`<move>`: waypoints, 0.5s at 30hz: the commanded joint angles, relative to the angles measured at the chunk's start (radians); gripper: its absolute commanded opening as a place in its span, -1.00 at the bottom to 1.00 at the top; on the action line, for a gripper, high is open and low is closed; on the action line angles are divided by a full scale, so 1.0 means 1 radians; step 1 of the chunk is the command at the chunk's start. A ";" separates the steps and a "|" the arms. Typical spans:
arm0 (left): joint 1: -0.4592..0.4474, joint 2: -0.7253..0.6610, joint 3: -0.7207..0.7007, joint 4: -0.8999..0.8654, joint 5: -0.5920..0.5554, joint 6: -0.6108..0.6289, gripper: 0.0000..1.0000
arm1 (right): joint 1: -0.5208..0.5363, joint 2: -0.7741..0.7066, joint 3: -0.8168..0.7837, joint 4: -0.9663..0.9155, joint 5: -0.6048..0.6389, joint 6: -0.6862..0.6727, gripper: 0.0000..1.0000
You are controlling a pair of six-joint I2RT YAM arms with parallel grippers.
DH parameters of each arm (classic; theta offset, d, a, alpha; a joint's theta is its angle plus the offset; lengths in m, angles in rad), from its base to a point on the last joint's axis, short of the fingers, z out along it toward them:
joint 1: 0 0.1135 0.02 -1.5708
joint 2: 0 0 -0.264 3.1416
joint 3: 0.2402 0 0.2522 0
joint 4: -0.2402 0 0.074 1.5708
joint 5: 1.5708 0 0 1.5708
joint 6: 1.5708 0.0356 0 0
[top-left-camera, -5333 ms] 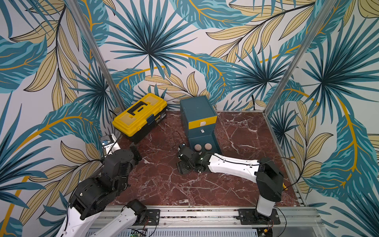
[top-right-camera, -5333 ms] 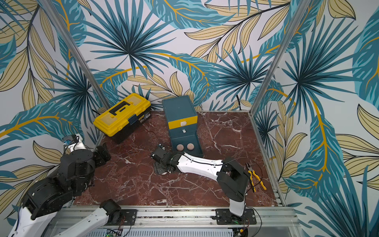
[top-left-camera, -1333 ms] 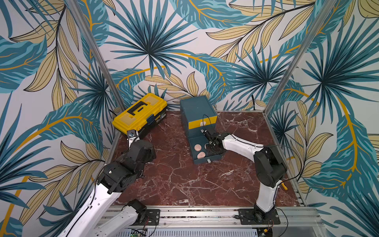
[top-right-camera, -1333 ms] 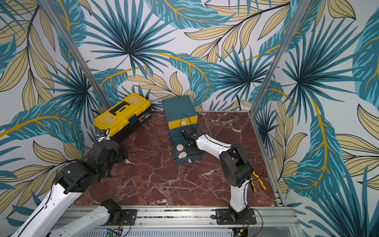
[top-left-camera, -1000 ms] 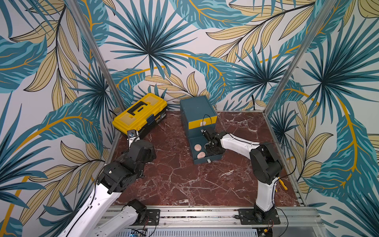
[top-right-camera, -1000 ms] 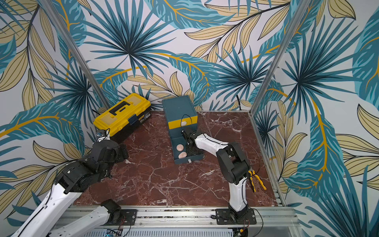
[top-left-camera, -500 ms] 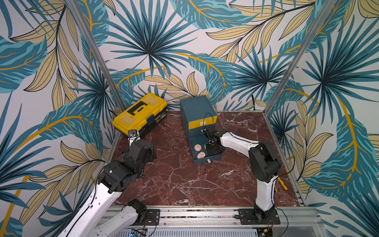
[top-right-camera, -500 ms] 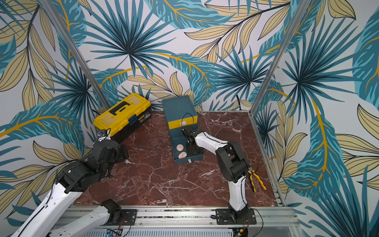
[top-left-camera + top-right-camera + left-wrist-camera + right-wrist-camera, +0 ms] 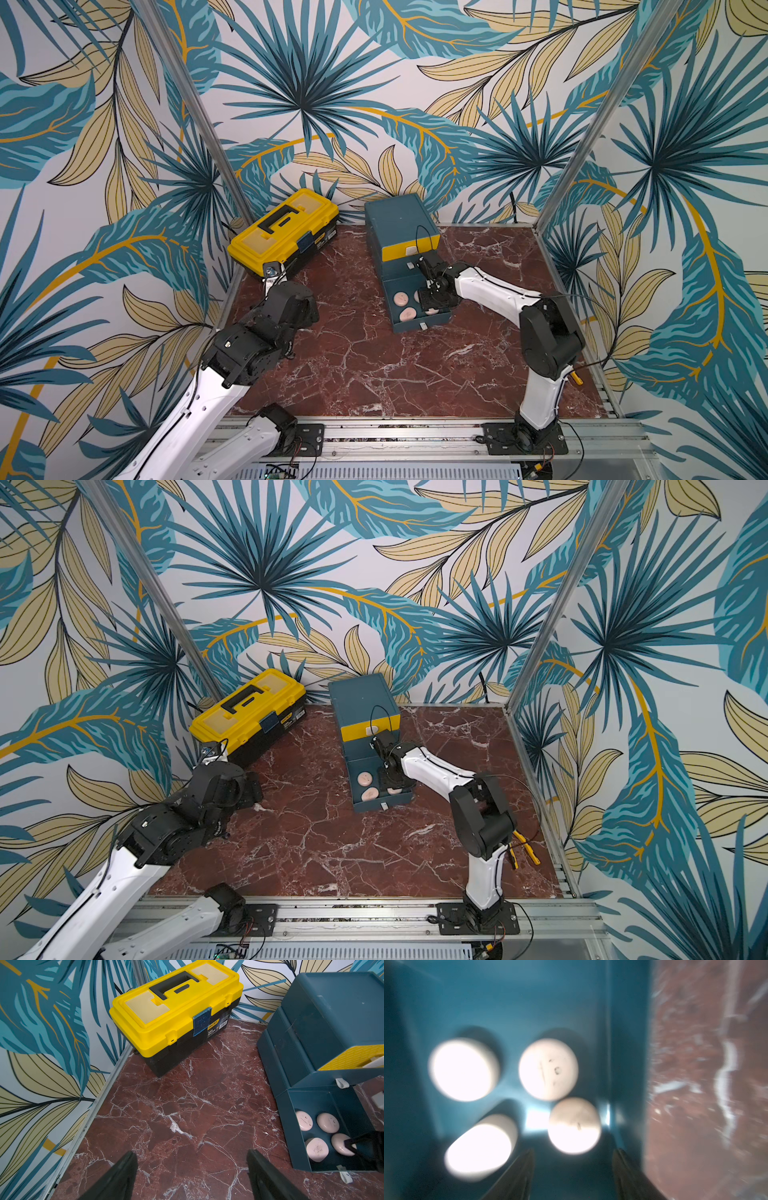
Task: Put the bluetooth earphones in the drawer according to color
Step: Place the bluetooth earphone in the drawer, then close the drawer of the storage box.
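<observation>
Right gripper (image 9: pixel 573 1151): jaws have spread over the last second and now stand apart, wider than the pink earphone case (image 9: pixel 574 1125) lying just ahead of the tips. Nothing is clamped, so I read this as a release.

Count in the open bottom drawer (image 9: pixel 422 326): four pink cases in the left wrist view, at (image 9: pixel 304 1123), (image 9: pixel 328 1125), (image 9: pixel 316 1149) and (image 9: pixel 341 1147). The last is partly under a right finger. About five seconds ago the drawer held two, with the right gripper above the table at 6 o'clock from the chest.

Chest of drawers (image 9: pixel 399 220) stands at 12 o'clock on the marble table (image 9: pixel 374 365). Its yellow top drawer (image 9: pixel 409 249) and the middle drawer are closed, contents unseen.

Left gripper (image 9: pixel 191 1155): wide, empty, moving at 9 o'clock, lower than before. Yellow toolbox (image 9: pixel 286 232) at 11 o'clock.

No loose cases are visible on the table, and no purple or white ones anywhere.

Judgement: the pink batch looks done. The right arm should lift clear, then the bottom drawer can be closed.
</observation>
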 commanded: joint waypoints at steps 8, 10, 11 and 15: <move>-0.006 0.366 0.361 0.142 0.257 0.253 0.38 | 0.002 -0.528 -0.275 0.188 0.045 0.149 -0.36; -0.015 0.511 0.522 0.148 0.310 0.312 0.05 | 0.002 -0.602 -0.375 0.265 0.016 0.249 -0.85; -0.014 0.584 0.606 0.159 0.333 0.338 -0.19 | 0.002 -0.634 -0.435 0.316 -0.008 0.304 -1.00; -0.003 0.896 0.978 0.124 0.441 0.399 -0.66 | 0.016 -0.707 -0.617 0.468 -0.057 0.454 -1.00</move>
